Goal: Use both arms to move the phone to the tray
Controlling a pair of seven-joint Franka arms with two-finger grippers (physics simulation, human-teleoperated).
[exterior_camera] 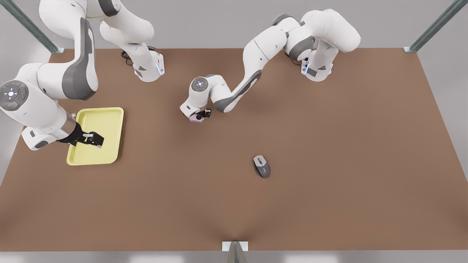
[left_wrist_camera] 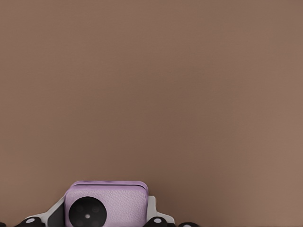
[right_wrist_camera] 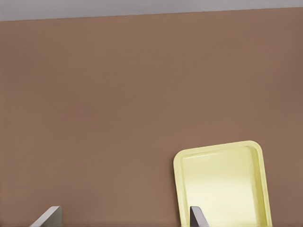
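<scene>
The left gripper [exterior_camera: 200,116] is clamped on the phone [left_wrist_camera: 106,203], half hidden beneath its wrist, while the right gripper [exterior_camera: 95,140], fingers apart, hangs over the tray [exterior_camera: 109,113].

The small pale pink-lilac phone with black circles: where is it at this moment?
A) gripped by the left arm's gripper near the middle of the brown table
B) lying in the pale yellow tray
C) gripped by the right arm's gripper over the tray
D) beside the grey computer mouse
A: the small pink-lilac phone sits between the fingers of the left gripper, far from the pale yellow tray, where the right gripper hovers open.
</scene>
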